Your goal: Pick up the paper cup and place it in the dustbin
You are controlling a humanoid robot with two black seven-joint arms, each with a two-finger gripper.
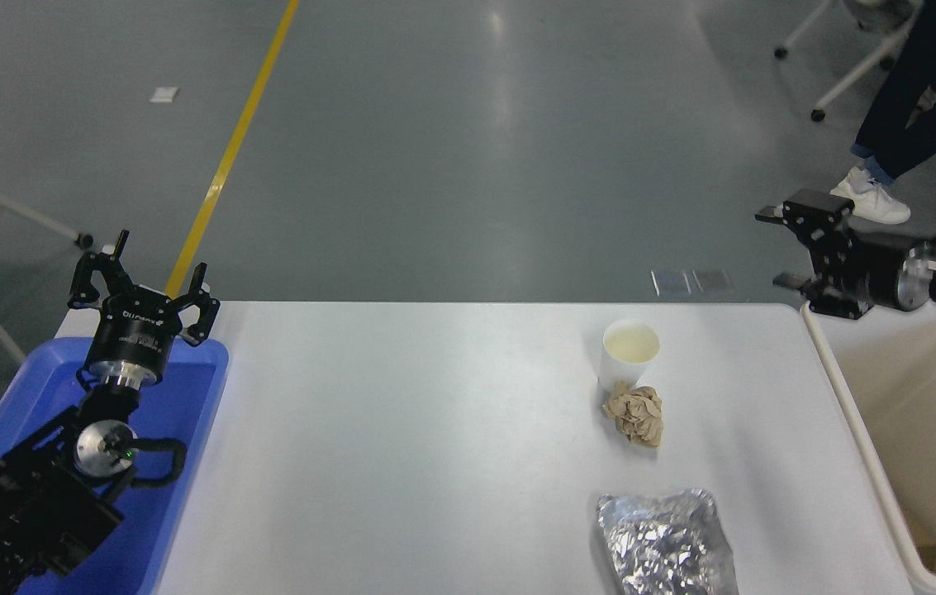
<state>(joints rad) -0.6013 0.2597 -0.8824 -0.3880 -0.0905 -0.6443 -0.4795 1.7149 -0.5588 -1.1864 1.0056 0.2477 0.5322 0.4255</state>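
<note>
The right gripper hangs empty with fingers spread above the dustbin's far corner. The paper cup stands upright on the table, touching a crumpled paper ball. The left gripper, spread, hovers over a blue tray.

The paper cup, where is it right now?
In the head view the paper cup stands upright on the white table, right of the middle, touching the crumpled brown paper ball just in front of it.

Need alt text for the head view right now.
A white paper cup stands upright on the table, touching a brown paper ball. The right tool hovers open beside the dustbin; the left tool sits over a blue tray.
</note>
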